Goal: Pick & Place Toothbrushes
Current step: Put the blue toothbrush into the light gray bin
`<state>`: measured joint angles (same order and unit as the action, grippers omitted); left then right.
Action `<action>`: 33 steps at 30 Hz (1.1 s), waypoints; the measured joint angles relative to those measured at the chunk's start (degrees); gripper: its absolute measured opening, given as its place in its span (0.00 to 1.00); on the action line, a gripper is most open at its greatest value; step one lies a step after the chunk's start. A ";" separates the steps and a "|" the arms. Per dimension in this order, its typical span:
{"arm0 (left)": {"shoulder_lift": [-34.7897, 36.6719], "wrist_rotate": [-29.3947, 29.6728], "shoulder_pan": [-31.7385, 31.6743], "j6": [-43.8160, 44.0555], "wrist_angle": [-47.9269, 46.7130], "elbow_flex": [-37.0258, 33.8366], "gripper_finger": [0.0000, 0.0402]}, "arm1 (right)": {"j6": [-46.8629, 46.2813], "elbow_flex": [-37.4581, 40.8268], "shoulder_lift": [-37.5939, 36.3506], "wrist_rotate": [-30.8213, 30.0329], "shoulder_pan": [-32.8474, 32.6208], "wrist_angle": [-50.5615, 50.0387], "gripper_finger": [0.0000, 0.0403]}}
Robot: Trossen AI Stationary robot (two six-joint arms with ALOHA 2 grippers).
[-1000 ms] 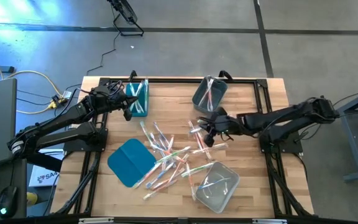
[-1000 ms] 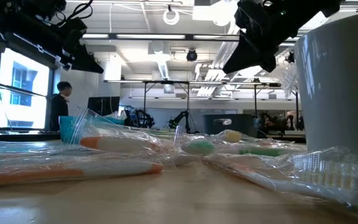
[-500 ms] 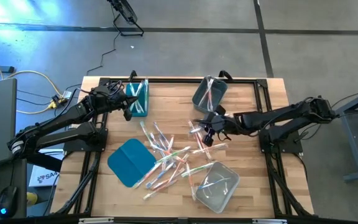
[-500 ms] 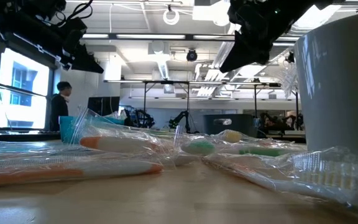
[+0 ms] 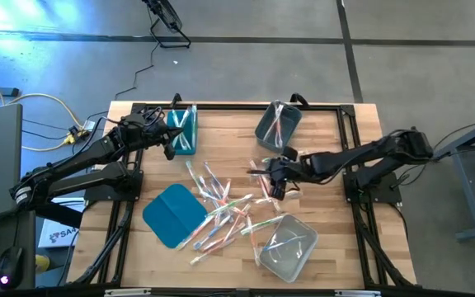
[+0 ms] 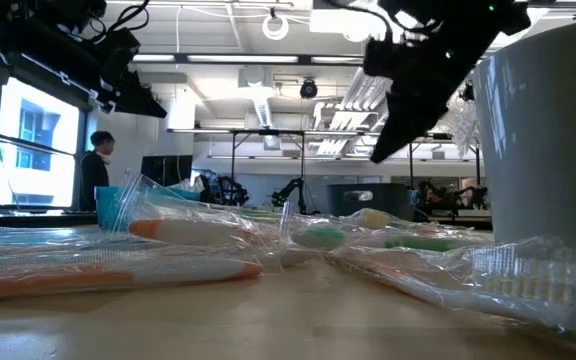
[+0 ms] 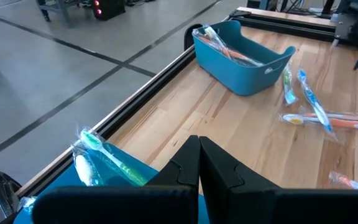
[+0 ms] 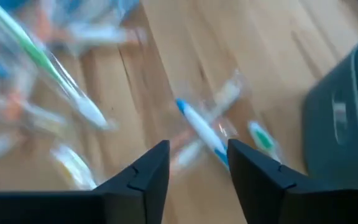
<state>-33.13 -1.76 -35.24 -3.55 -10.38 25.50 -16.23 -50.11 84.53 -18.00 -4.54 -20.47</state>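
The toothbrushes (image 5: 221,206) lie in a loose, crossing heap on the counter (image 5: 221,144), spread between the flat teal lid (image 5: 171,214) and the clear bin (image 5: 287,245). A few more already sit in the teal bin (image 5: 184,130) and in the grey bin (image 5: 277,124), both at the back of the counter.

The right gripper (image 5: 272,176) hangs just beyond the heap on the grey-bin side, above a few stray brushes. In the right wrist view its jaws stand apart with nothing between them, and a blue-and-white brush (image 8: 201,132) lies on the wood straight ahead in the gap, crossed over another one. The left gripper (image 5: 170,142) waits just beside the teal bin, its jaws pressed together and empty.

Each brush looks very light, thin and stiff, and each seems sealed in a clear crinkly wrapper, so the surface is likely slick and the film may give before the handle is felt. Because they overlap, lifting one could drag or flick a neighbour. The safest hold is probably across the middle of the handle, jaws square to its length, on a piece that lies free of the others. The blue-and-white one ahead is a fair candidate, though the brush it crosses may shift with it. A pinch near either end would likely let it swing or slip out.
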 joint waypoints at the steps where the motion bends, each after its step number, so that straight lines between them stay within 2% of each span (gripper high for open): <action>1: 0.00 0.00 0.00 0.00 0.01 0.00 0.00 | 0.00 0.02 1.19 0.07 0.19 0.64 0.40; 12: -0.01 -0.15 0.00 0.00 -0.04 0.00 0.00 | 4.69 0.02 10.07 0.04 4.23 2.08 0.39; 20: -0.01 -0.17 0.00 0.00 -0.04 0.00 0.00 | 7.72 0.02 11.32 0.86 8.26 2.63 0.39; 25: -0.01 -0.15 0.01 0.00 -0.08 0.00 0.00 | 8.77 0.02 11.35 6.05 9.65 2.30 0.39; 33: -0.01 -0.15 0.02 -0.02 -0.08 0.00 0.00 | 8.80 -0.22 14.95 5.46 9.57 1.37 0.39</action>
<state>-33.15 -1.91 -35.22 -3.57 -10.46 25.50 -7.43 -50.33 99.48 -12.54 5.03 -19.10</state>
